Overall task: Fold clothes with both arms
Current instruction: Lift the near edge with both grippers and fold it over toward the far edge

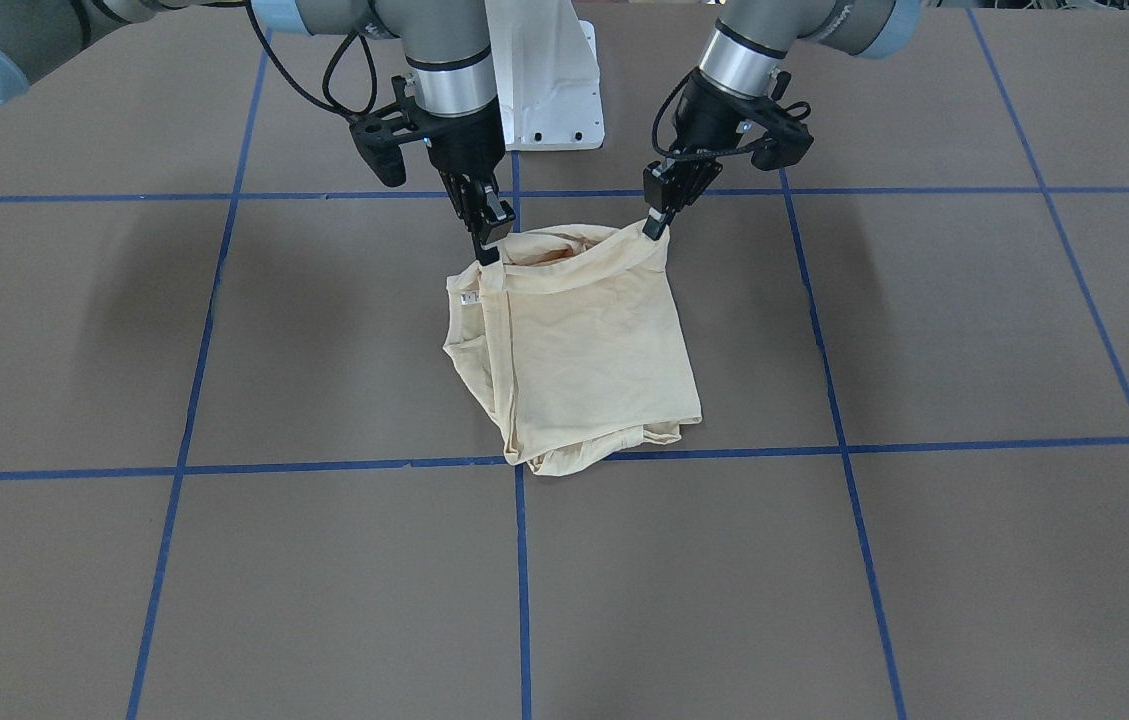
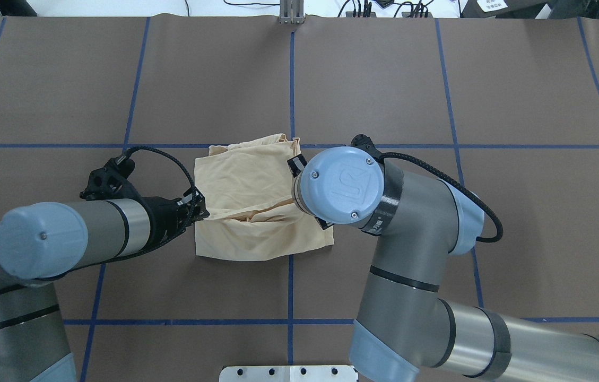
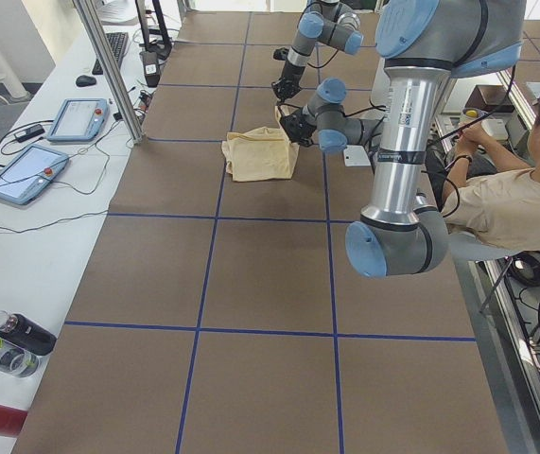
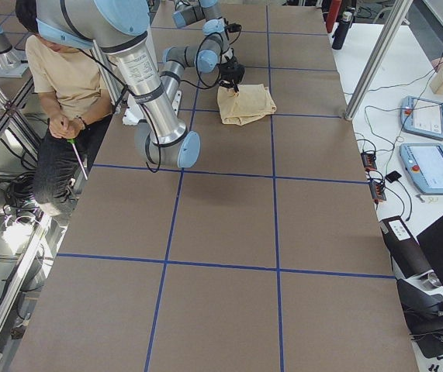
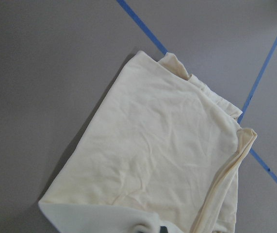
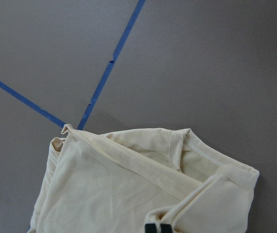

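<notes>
My left gripper (image 1: 658, 228) is pinched narrow on one raised corner of the shirt (image 1: 584, 350). My right gripper (image 1: 490, 248) is clamped the same way on the other raised corner. Between them the upper layer of cloth hangs as a slack band, so that edge gapes into a shallow mouth above the rest of the bundle.

The shirt is thin, soft, pale cream-yellow knit, folded into a rough, slightly skewed square several layers deep. Its top face is fairly smooth with fine creases. Rumpled layers poke out along the edge farthest from me. A narrow stitched hem (image 6: 153, 167) runs across it in the right wrist view, and a small white label (image 1: 469, 298) shows just beside my right fingertips.

The bundle lies on the matte brown table cover (image 1: 324, 350), near the middle of the table and close in front of my white base (image 1: 549, 80). Its far edge touches a crossing of the blue tape lines (image 1: 521, 580).

From overhead my right wrist hides that gripper. My left gripper (image 2: 201, 209) meets the cloth at its side edge. A person (image 3: 515, 199) sits beside the table.
</notes>
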Motion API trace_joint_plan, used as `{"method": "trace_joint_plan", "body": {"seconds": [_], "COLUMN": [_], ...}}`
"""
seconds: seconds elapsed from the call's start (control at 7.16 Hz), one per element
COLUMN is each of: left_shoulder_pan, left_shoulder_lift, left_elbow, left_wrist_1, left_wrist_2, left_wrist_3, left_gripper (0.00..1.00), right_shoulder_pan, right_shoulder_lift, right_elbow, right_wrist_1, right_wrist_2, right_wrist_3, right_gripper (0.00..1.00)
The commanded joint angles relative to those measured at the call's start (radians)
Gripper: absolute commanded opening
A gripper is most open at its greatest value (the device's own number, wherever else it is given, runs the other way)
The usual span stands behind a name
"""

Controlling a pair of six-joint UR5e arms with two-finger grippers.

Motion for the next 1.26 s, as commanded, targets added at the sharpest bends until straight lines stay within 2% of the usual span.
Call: {"method": "trace_joint_plan", "body": {"seconds": [0.0,0.28,0.7,0.98,1.12], "left_shoulder_pan": [-0.09,-0.138,-0.171,-0.193,-0.201], "left_shoulder_lift": [-0.054,-0.088,-0.126,-0.137,-0.166], "left_elbow": [0.097,0.206,0.335,0.401,0.466], "left_wrist_1": [-0.002,-0.054,-0.156,-0.211,-0.248], "left_wrist_2": [-0.039,-0.039,-0.039,-0.039,-0.038], "left_wrist_3": [0.072,0.118,0.118,0.118,0.117], "left_gripper": [0.0,0.0,0.0,0.0,0.0], "right_shoulder_pan": [0.047,0.102,0.144,0.174,0.183], "right_shoulder_lift": [0.087,0.109,0.194,0.213,0.225], "right_elbow": [-0.138,-0.278,-0.418,-0.52,-0.542], "right_wrist_1": [0.004,0.148,0.158,0.26,0.271], "right_wrist_2": [0.039,0.084,0.118,0.133,0.144], "right_wrist_3": [-0.043,-0.068,-0.124,-0.138,-0.155], "right_gripper": [0.0,0.0,0.0,0.0,0.0]}}
